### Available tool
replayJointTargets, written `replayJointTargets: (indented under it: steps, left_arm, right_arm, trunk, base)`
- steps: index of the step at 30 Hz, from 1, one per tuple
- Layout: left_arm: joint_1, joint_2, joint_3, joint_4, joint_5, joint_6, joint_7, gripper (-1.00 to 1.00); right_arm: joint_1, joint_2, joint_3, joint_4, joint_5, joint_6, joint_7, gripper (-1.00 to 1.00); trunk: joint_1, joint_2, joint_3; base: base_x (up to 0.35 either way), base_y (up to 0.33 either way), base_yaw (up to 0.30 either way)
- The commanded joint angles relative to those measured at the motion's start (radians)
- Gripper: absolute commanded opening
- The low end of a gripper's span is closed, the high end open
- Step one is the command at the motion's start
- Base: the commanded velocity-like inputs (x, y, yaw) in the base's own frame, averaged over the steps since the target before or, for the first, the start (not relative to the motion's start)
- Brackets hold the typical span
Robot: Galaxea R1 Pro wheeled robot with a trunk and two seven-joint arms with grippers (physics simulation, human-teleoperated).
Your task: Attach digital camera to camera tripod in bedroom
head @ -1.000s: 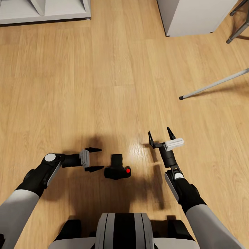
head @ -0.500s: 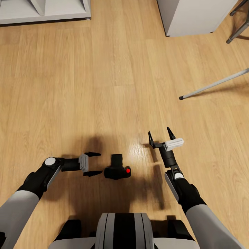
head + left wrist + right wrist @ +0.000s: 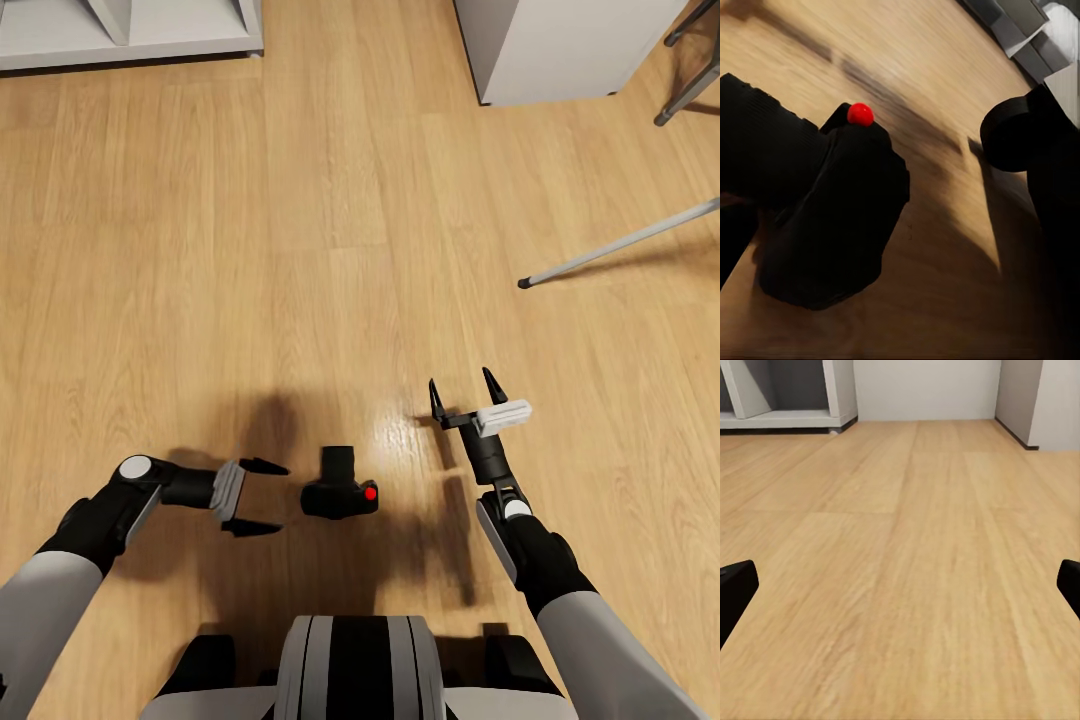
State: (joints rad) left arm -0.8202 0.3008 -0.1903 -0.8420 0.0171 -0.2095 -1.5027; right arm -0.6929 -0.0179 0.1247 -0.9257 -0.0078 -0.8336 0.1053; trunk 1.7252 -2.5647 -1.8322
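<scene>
No text, label, brand, number or sign can be read in any of the views; the digital camera (image 3: 340, 488) shows plain black surfaces with only an unmarked red button, and the floor and furniture carry no lettering.

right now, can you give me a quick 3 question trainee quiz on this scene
1. True or false: the left claw is shut on the digital camera.
2. The digital camera lies on the: A) desk B) wood floor C) shelf.
3. Fill in: the button on top of the digital camera is ____.

Key
1. False: the left claw is open beside the camera, apart from it.
2. B
3. red

The right claw is open too, over bare floor; one camera tripod leg shows further off on the robot's right.
</scene>
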Motion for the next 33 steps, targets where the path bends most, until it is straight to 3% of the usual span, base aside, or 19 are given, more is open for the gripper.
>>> replayJointTargets:
  steps: [1, 9, 16, 20, 33]
  left_arm:
    - [0.0, 0.003, -0.003, 0.0, 0.002, -0.009, -0.002, 1.0]
    - [0.0, 0.011, -0.006, 0.002, 0.002, -0.009, -0.013, 1.0]
    - [0.036, -0.002, -0.009, -0.037, -0.018, -0.019, -0.01, 1.0]
    - [0.038, -0.001, -0.006, -0.057, -0.016, -0.018, -0.01, 1.0]
    - [0.04, 0.003, 0.038, -0.061, -0.014, -0.017, -0.009, 1.0]
  right_arm:
    - [0.0, -0.001, 0.001, 0.0, -0.001, -0.002, 0.002, 1.0]
    - [0.0, -0.001, 0.001, 0.001, -0.001, -0.002, 0.002, 1.0]
    - [0.006, -0.04, -0.011, 0.022, -0.008, 0.004, 0.0, 1.0]
    - [0.008, -0.047, -0.011, 0.026, -0.008, 0.0, 0.001, 1.0]
    - [0.021, -0.051, -0.013, 0.087, -0.008, -0.01, 0.002, 1.0]
  trunk:
    - [0.0, 0.0, 0.0]
    - [0.0, 0.0, 0.0]
    - [0.0, 0.0, 0.0]
    - [0.0, 0.0, 0.0]
    - [0.0, 0.0, 0.0]
  base:
    - [0.0, 0.0, 0.0]
    - [0.0, 0.0, 0.0]
    - [0.0, 0.0, 0.0]
    - [0.0, 0.0, 0.0]
    - [-0.008, 0.0, 0.0]
